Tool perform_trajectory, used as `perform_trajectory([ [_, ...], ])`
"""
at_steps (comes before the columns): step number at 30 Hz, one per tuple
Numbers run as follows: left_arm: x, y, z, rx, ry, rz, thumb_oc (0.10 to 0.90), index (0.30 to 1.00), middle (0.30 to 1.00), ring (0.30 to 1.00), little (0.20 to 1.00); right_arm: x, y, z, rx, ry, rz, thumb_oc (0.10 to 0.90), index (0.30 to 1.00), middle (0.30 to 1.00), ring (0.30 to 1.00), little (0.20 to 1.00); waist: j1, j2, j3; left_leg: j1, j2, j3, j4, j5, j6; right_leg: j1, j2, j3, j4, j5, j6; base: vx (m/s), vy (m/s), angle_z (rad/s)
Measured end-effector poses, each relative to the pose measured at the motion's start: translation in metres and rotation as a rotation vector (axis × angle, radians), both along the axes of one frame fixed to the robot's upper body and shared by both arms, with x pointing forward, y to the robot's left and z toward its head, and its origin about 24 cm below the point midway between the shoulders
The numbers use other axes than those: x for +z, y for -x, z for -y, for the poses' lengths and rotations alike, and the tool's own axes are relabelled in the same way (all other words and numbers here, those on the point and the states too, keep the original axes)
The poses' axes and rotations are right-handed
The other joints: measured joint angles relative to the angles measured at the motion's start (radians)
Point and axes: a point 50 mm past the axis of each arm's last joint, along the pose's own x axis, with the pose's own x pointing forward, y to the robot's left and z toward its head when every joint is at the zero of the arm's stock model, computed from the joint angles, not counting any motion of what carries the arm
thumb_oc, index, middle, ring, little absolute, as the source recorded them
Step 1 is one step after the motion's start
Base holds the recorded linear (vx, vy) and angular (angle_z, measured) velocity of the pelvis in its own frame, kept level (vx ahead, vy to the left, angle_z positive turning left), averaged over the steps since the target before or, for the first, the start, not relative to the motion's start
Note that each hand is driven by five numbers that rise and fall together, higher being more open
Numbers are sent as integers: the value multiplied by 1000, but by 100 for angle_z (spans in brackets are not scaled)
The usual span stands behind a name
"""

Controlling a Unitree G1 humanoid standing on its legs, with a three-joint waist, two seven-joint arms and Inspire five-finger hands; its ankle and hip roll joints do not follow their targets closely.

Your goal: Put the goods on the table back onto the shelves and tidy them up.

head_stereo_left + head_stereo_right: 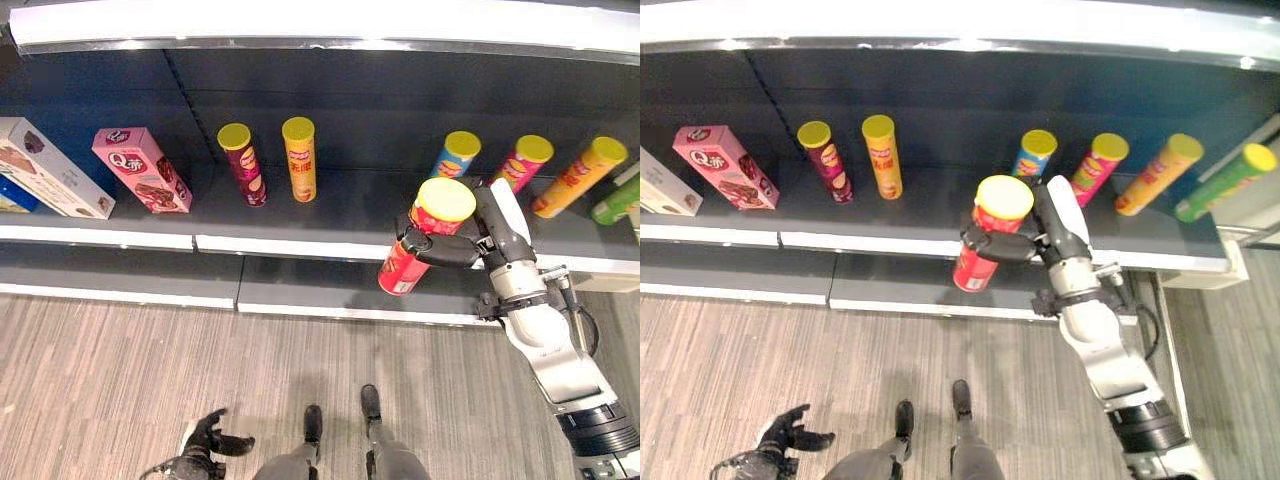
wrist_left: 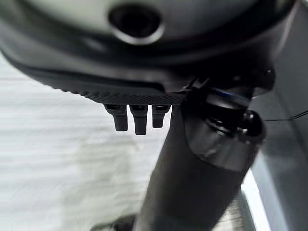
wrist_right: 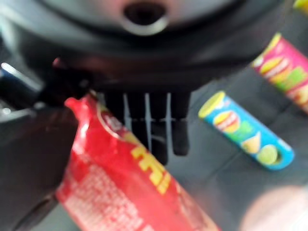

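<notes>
A red chip can [image 1: 403, 268] with a yellow lid hangs tilted in front of the dark shelf's front edge [image 1: 290, 245], just short of the blue can [image 1: 455, 155]. My right hand [image 1: 468, 246] is shut on it, fingers wrapped round its upper part. The right wrist view shows those fingers [image 3: 159, 125] lying across the red can [image 3: 120, 187], with the blue can [image 3: 245, 132] and a pink can [image 3: 284, 70] past them on the shelf. Down by the floor at the lower left, my left hand [image 1: 212, 438] hangs open and holds nothing.
Standing on the shelf are a white box [image 1: 45, 170], a pink box [image 1: 142, 170], a maroon can [image 1: 243, 165], a yellow can [image 1: 299, 158], a pink can [image 1: 522, 162], an orange can [image 1: 580, 175] and a green can [image 1: 620, 200]. A gap lies between the yellow and blue cans. A lower shelf [image 1: 330, 290] runs beneath.
</notes>
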Motion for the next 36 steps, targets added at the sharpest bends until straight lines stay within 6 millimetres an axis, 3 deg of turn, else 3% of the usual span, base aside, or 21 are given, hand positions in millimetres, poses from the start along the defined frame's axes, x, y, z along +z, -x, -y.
perform_trajectory([
  [2,-1,-2,10,-10,23,7,800,900,900,900,900,-1,-8,-1,-18,15,-3,400,300,300,300,300,16,11,6,5,8,4,0,18,-26,17,5,-10,0,-11,-16,67,-26,36],
  [4,0,-6,13,-14,27,24,800,900,900,900,900,1,-16,-4,-51,24,27,400,300,300,300,300,35,24,16,7,9,4,-1,19,-28,24,4,-13,0,-20,-28,28,4,15],
  [7,5,-19,17,-20,13,70,800,900,900,900,900,10,-29,-8,-148,7,128,400,300,300,300,300,55,85,49,-19,12,-7,-1,6,-8,19,7,-47,0,-24,-23,-25,13,28],
  [8,6,-20,17,-18,6,78,800,900,900,900,900,11,-32,-8,-178,3,149,400,300,300,300,300,58,92,53,-28,12,-11,-6,2,-3,11,7,-53,-1,-24,-22,-6,4,28],
  [10,7,-22,17,-20,-3,91,800,900,900,900,900,18,-38,-1,-256,-17,196,400,300,300,300,300,77,107,62,-58,13,-7,-6,-14,3,-21,3,-60,-1,-25,-20,-2,0,27],
  [13,5,-15,17,-28,-19,68,800,900,900,900,900,25,-44,20,-394,-5,236,400,300,300,300,300,117,125,71,-93,12,-20,-1,7,-13,-46,-3,-86,0,-21,-19,-4,19,28],
  [16,4,-13,19,-51,-21,61,800,900,900,900,900,55,-53,33,-504,-57,344,400,300,300,300,300,123,162,99,-108,10,-19,0,20,-3,-53,-7,-95,-1,-26,-12,-4,30,14],
  [17,11,-33,23,-83,-18,132,800,900,900,900,900,86,-56,57,-608,-19,426,400,300,300,300,300,144,190,124,-122,10,-19,0,20,-3,-65,-9,-96,0,-28,-9,24,8,5],
  [18,14,-38,24,-88,-18,148,800,900,900,900,900,95,-55,65,-642,-14,447,400,300,300,300,300,148,195,128,-130,10,-20,0,20,-3,-74,-9,-97,0,-28,-9,22,7,5],
  [21,19,-46,23,-83,-12,190,800,900,900,900,900,114,-49,80,-718,-2,521,400,300,300,300,300,147,197,134,-157,8,-22,1,31,-19,-96,-11,-107,0,-28,-9,30,3,8],
  [25,24,-57,27,-110,-8,228,800,900,900,900,900,115,-49,78,-737,-13,549,400,300,300,300,300,146,204,155,-168,8,-28,0,33,-22,-100,-12,-108,-1,-42,9,83,-1,8],
  [29,26,-59,28,-111,-6,240,800,900,900,900,900,109,-52,70,-729,-40,539,400,300,300,300,300,145,216,161,-187,6,-35,0,33,-22,-118,-14,-110,0,-39,5,48,16,5],
  [33,26,-60,30,-114,-3,246,800,900,900,900,900,113,-51,55,-682,-33,580,400,300,300,300,300,140,216,161,-187,-1,-29,1,33,-22,-118,-22,-108,0,-39,5,11,3,3],
  [34,28,-64,31,-116,-4,256,800,900,900,900,900,115,-50,52,-673,-26,592,400,300,300,300,300,138,204,169,-219,-22,-28,52,30,-22,-117,-47,-108,1,-36,1,11,3,18],
  [35,29,-65,30,-107,-14,262,800,900,900,900,900,115,-50,47,-658,-31,600,400,300,300,300,300,132,181,186,-229,5,-1,5,40,-28,-118,-68,-102,1,-37,2,7,0,9],
  [36,28,-64,30,-105,-14,257,800,900,900,900,900,113,-51,44,-651,-34,592,400,300,300,300,300,134,183,186,-219,46,-37,0,72,-47,-120,-54,-103,1,-39,7,7,10,-4],
])
